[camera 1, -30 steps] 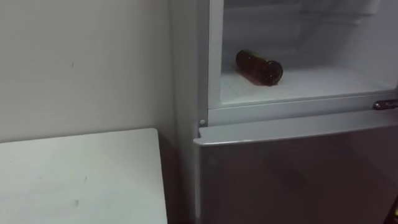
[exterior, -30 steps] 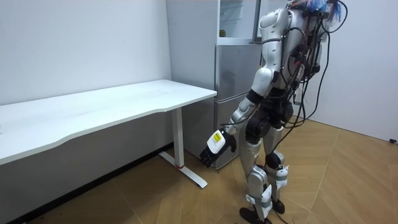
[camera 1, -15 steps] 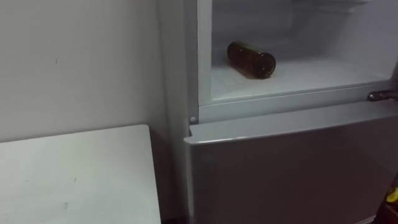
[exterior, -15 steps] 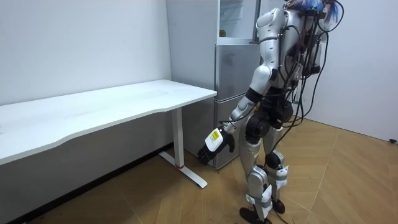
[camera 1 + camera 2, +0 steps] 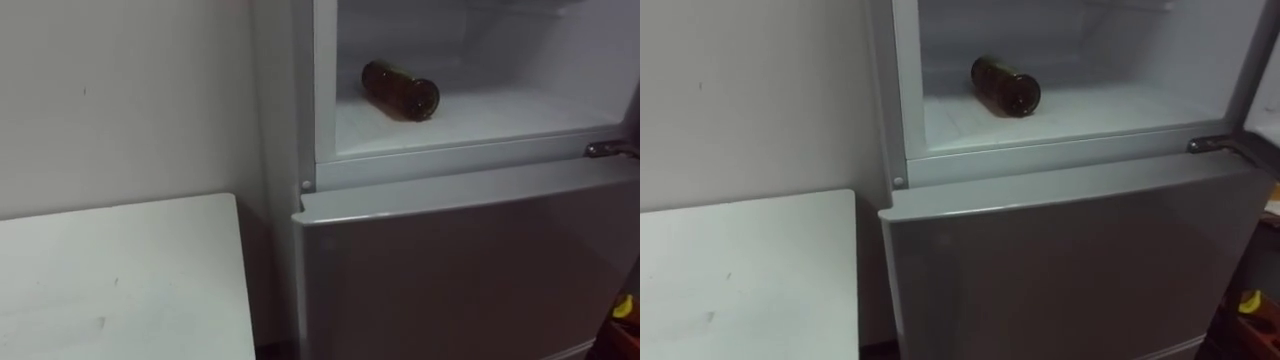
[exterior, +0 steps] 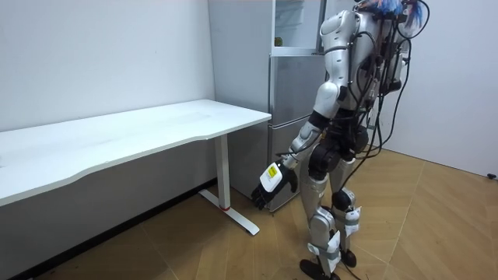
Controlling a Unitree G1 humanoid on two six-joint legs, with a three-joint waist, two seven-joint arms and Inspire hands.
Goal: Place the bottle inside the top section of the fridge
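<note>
White desk stands beside the fridge. A brown bottle lies on its side in the open top part. Robot's left hand hangs low, too small to tell its grip.

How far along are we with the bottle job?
Done: the bottle lies on its side on the shelf of the upper fridge. In hand: nothing that I can see; the left robot hand hangs low by the robot's leg. Left: the upper fridge stands open, so perhaps closing its door.
</note>
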